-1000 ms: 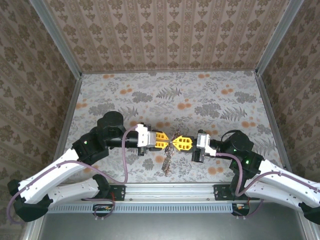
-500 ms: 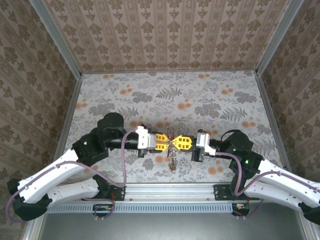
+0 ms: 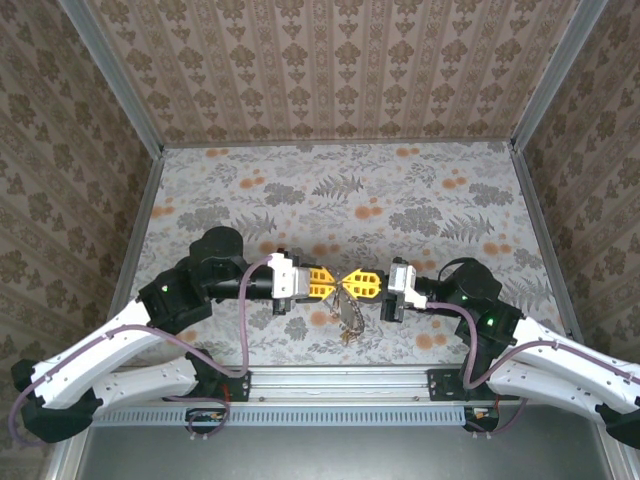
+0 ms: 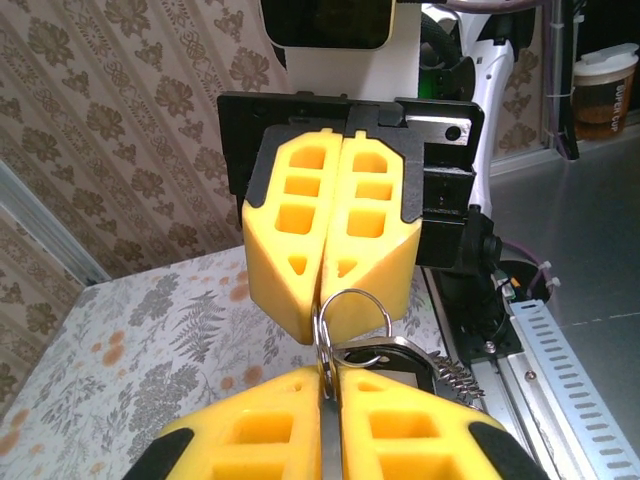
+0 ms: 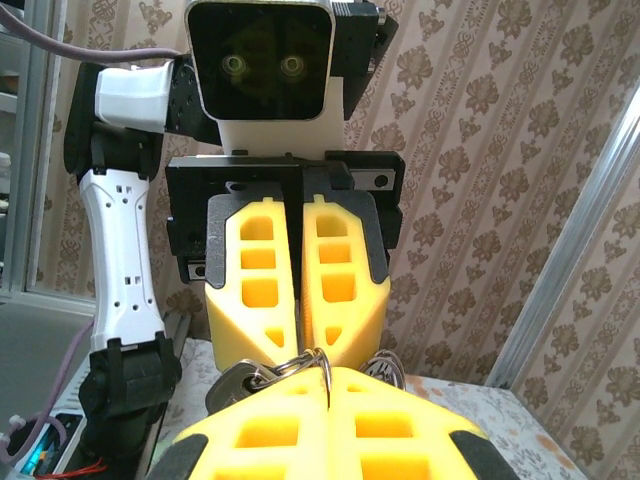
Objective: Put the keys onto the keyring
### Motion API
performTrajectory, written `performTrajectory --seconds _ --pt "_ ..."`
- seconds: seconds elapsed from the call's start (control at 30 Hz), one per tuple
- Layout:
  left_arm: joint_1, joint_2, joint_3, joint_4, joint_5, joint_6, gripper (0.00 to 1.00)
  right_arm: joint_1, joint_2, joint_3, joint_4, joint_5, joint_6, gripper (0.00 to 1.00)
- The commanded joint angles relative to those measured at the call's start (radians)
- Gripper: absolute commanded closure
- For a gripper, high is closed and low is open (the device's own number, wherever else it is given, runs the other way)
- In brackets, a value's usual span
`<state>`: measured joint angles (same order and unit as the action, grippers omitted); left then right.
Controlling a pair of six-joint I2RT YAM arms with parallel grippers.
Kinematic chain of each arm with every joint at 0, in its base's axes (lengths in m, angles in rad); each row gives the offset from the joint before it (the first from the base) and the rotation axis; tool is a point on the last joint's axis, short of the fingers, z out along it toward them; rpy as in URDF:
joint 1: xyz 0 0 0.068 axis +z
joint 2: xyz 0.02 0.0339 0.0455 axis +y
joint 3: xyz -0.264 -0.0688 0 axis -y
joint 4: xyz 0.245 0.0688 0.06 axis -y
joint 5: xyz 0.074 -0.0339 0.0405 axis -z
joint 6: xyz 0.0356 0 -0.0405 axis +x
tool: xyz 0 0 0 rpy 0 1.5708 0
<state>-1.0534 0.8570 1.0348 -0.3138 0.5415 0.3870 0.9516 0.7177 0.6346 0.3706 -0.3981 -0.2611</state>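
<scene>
The left fingers (image 3: 322, 281) and right fingers (image 3: 365, 285) meet tip to tip, the right clenched on the keyring (image 4: 323, 345), the left still slightly open around it, keys (image 3: 350, 318) hanging beneath them.

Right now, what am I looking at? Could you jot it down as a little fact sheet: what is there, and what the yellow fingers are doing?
scene: two robot arms meeting tip to tip above a floral-patterned table
left fingers: still slightly open, closing around the keyring
right fingers: closed, pinching the same ring from the opposite side
keyring: metal ring, held up between the two tips
keys: bunched just under the ring; whether each is threaded on cannot be told
</scene>
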Motion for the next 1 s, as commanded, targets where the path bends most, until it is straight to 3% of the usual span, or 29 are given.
performTrajectory --seconds 0.0,0.13,0.2,0.37,0.5,0.67,0.77,0.97 --pt "-0.016 -0.012 0.043 0.003 0.001 0.025 0.9 -0.014 0.001 0.025 0.049 0.026 0.008 1.0" --pt "-0.018 0.004 0.038 0.036 -0.028 0.034 0.92 -0.014 0.002 0.025 0.037 0.012 0.01 1.0" --pt "-0.019 0.013 0.037 0.046 -0.046 0.038 0.99 -0.015 0.008 0.028 0.028 0.009 0.01 1.0" --pt "-0.022 0.01 0.033 0.049 -0.064 0.053 1.0 -0.017 0.009 0.039 -0.027 0.05 0.007 1.0" --pt "-0.024 -0.003 0.026 0.026 -0.119 0.08 1.0 -0.023 -0.004 0.058 -0.101 0.099 0.018 0.72" --pt "-0.023 0.01 0.03 -0.001 -0.146 0.112 1.0 -0.032 -0.035 0.092 -0.207 0.133 0.071 0.57" --pt "-0.025 0.022 0.03 -0.007 -0.17 0.126 1.0 -0.036 -0.036 0.127 -0.284 0.141 0.119 0.58" --pt "-0.025 0.021 0.012 0.0 -0.242 0.148 1.0 -0.05 0.003 0.217 -0.421 0.107 0.253 0.7"
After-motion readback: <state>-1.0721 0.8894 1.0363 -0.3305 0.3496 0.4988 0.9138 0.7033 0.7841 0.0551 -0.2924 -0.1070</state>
